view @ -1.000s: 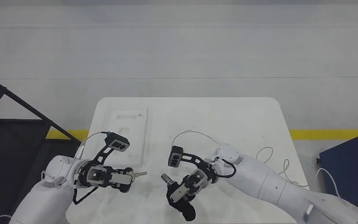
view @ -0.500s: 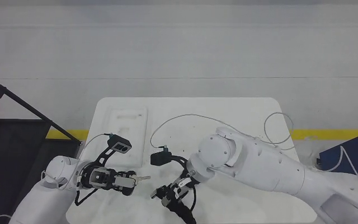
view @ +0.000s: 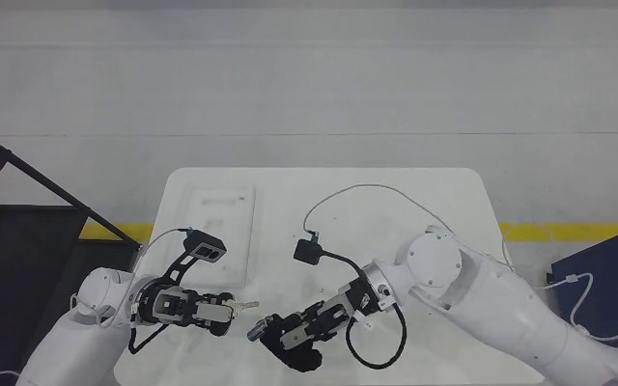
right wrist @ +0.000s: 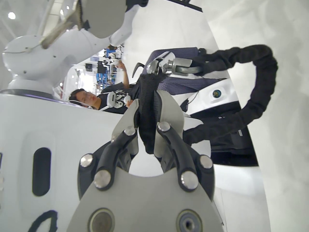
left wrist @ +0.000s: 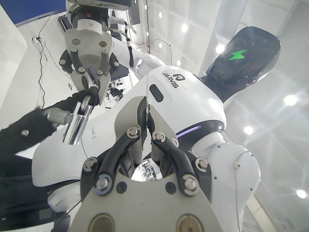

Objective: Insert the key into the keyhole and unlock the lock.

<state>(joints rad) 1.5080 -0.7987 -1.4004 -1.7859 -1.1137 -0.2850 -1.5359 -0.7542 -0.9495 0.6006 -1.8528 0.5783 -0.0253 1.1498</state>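
In the top view, the left pincer (view: 230, 312) is seen over the near left part of the white tabletop (view: 406, 207), shut on the bow of the key (view: 247, 307), whose blade is pointed to the right. The right pincer (view: 288, 334) is placed just right of it, near the tabletop's near edge, and is closed on the black-sleeved cable (view: 301, 359) of the lock (view: 259, 329). The lock's metal body is held out to the left, just beside the key's tip and slightly nearer; whether the two touch cannot be told here. A flat white panel (view: 224, 214) is laid on the far left part of the tabletop. In the left wrist view, the left pincer (left wrist: 146, 108) is seen clamped tight on the key (left wrist: 146, 86), which is viewed edge-on and stands straight out past the fingertips. Beyond it the right pincer (left wrist: 93, 92) is seen closed on the black sleeve, with the chrome lock (left wrist: 76, 120) hanging below it, apart from the key. In the right wrist view, the right pincer (right wrist: 149, 103) is shown gripped on the black sleeve, the lock (right wrist: 175, 64) is seen just past the fingertips, and the cable (right wrist: 263, 90) is curved round in a loop to one side. Farther off, the left pincer (right wrist: 80, 19) is seen with the key (right wrist: 56, 30) held in it.
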